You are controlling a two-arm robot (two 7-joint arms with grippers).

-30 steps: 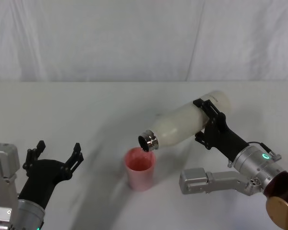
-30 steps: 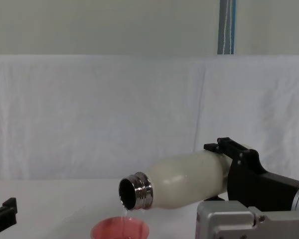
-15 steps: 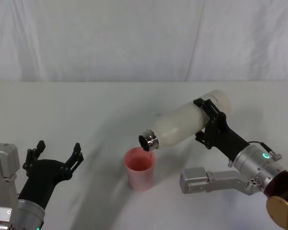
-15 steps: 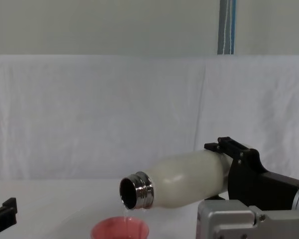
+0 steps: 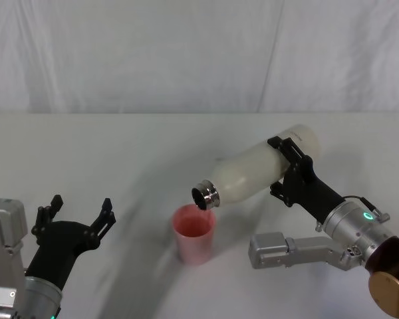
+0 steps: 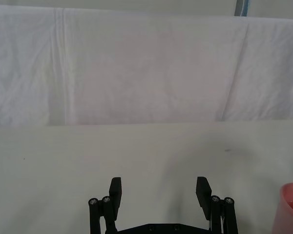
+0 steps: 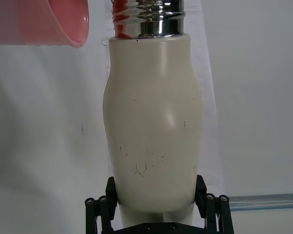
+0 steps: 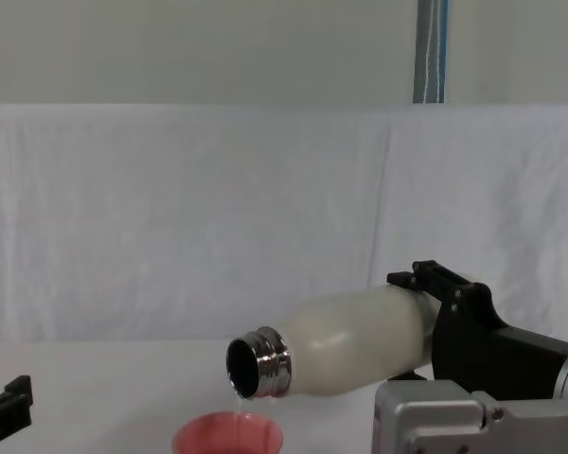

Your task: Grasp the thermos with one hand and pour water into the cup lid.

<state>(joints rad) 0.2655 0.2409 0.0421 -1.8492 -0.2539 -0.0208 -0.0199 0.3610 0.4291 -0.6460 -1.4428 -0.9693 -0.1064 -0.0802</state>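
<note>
My right gripper (image 5: 289,169) is shut on the lower body of the cream-white thermos (image 5: 256,173), holding it tipped almost flat in the air. Its steel neck (image 5: 205,195) points down and to the left, just above the pink cup lid (image 5: 194,232) standing on the table. In the chest view a thin trickle falls from the thermos (image 8: 350,342) mouth into the cup lid (image 8: 229,437). The right wrist view shows the thermos (image 7: 152,122) between the gripper's fingers (image 7: 100,212), with the cup lid (image 7: 39,22) beside its neck. My left gripper (image 5: 75,214) rests open near the table's front left; the left gripper (image 6: 158,191) holds nothing.
The table (image 5: 120,146) is covered in white cloth, with a white cloth backdrop (image 5: 186,53) behind it. A grey block of my right arm (image 5: 272,249) is held above the table to the right of the cup lid.
</note>
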